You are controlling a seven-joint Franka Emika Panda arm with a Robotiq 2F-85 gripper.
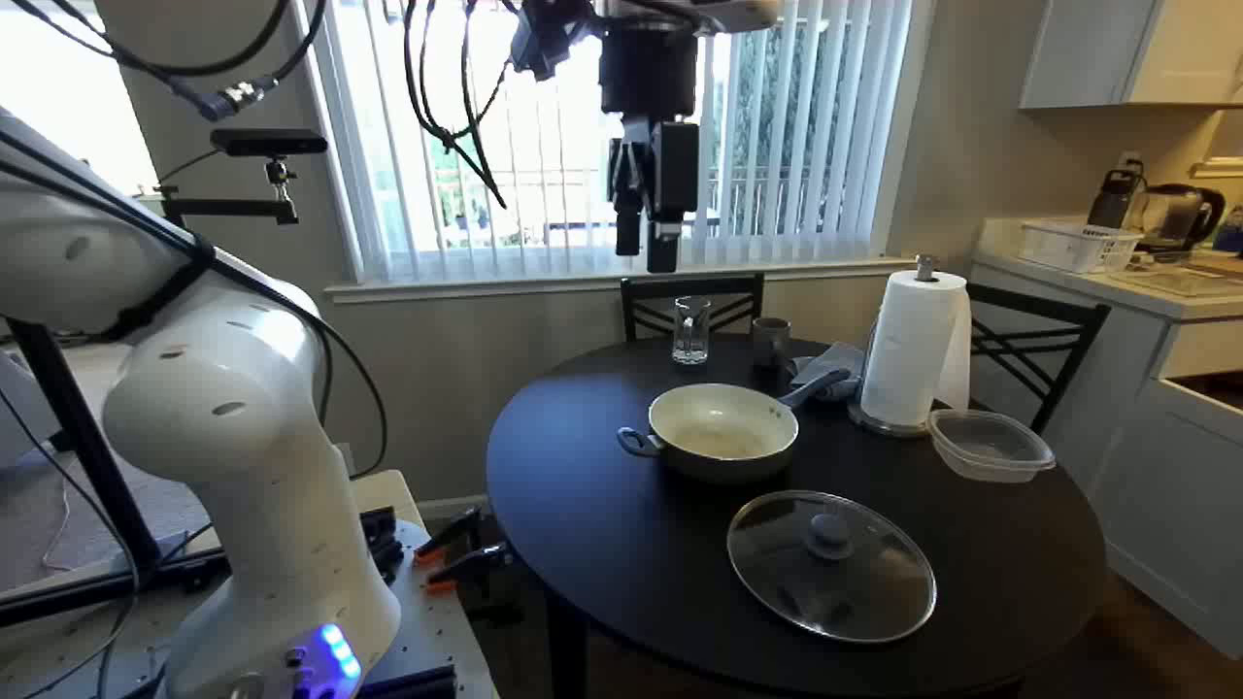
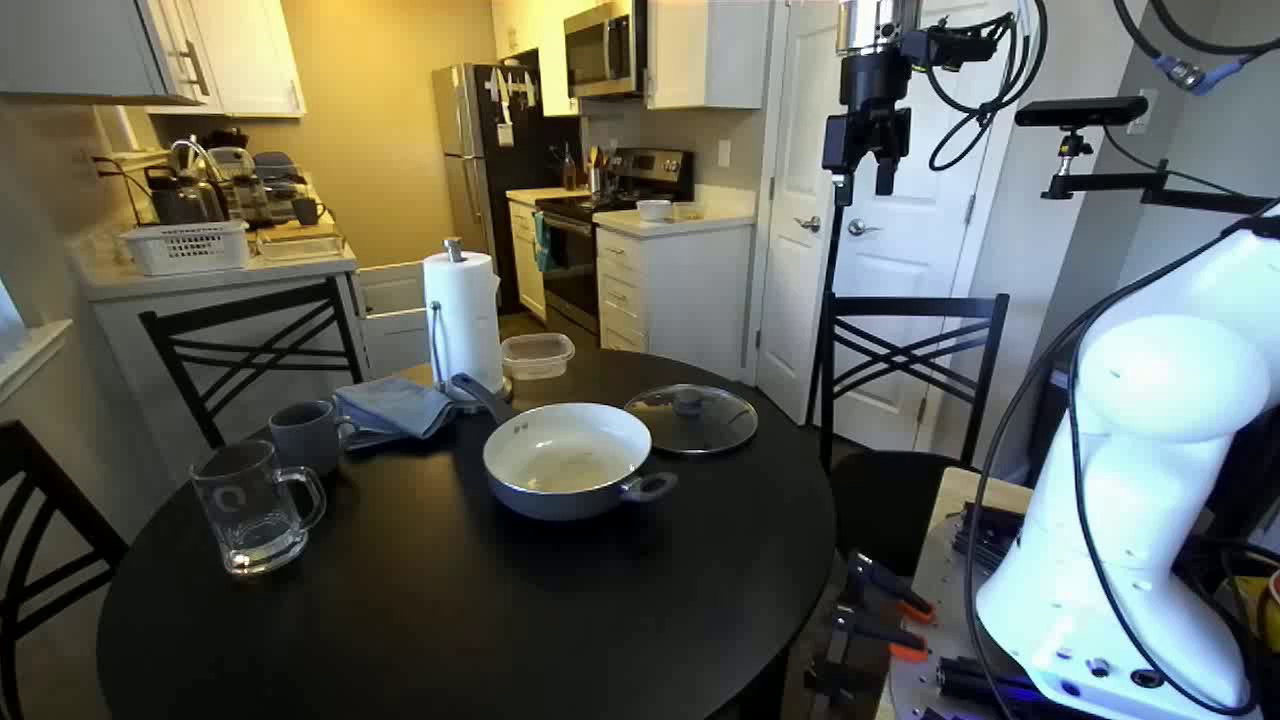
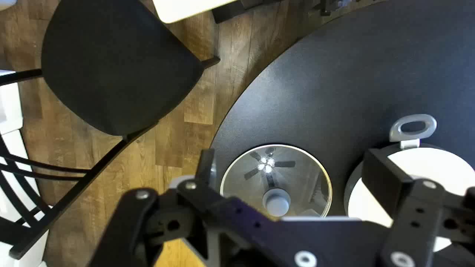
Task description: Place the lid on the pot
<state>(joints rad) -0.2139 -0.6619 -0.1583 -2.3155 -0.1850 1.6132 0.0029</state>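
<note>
The glass lid lies flat on the dark round table, knob up, in both exterior views (image 1: 874,582) (image 2: 715,425) and the wrist view (image 3: 297,178). The pot stands upright and uncovered beside the lid, its cream inside showing, in both exterior views (image 1: 723,437) (image 2: 567,465). It shows partly at the right of the wrist view (image 3: 438,163), behind a finger. My gripper is high above the table in both exterior views (image 1: 646,243) (image 2: 864,185). In the wrist view the gripper (image 3: 293,174) is open and empty, its fingers wide apart, with the lid far below between them.
A paper towel roll (image 1: 913,349) and a clear plastic container (image 1: 991,447) stand behind the pot and lid. A glass mug (image 2: 250,510), a grey mug (image 2: 305,435) and a blue cloth (image 2: 395,410) are on the table. A chair (image 3: 115,66) stands near the table edge.
</note>
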